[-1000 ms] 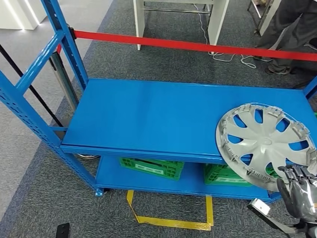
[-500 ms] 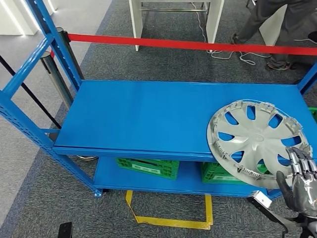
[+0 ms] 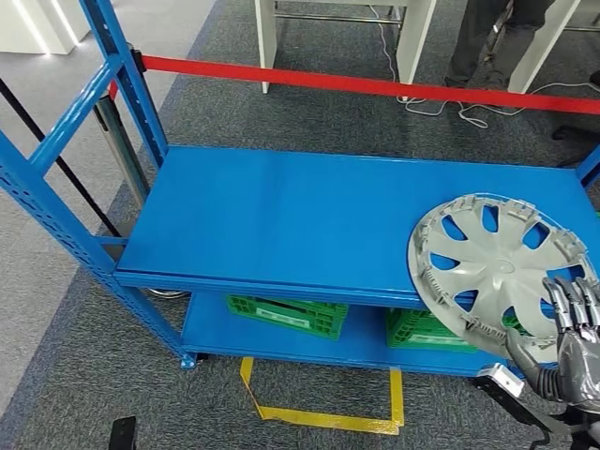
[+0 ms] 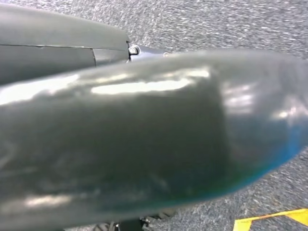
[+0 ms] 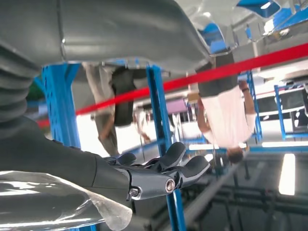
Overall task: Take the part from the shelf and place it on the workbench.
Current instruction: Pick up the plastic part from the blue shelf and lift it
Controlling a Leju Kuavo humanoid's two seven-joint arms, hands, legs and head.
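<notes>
Right hand [image 3: 575,339]: at the near right corner of the shelf, fingers [image 3: 569,302] spread over the hubcap's near rim, thumb below the edge; whether it grips the rim I cannot tell.
Left hand: state cannot be told.
Hubcap [image 3: 497,269]: silver, lying flat on the right end of the top shelf [image 3: 283,220], its near edge overhanging.
Crates [image 3: 287,315]: green, on the lower shelf.
Tape [image 3: 367,86]: red, stretched beyond the shelf.
</notes>
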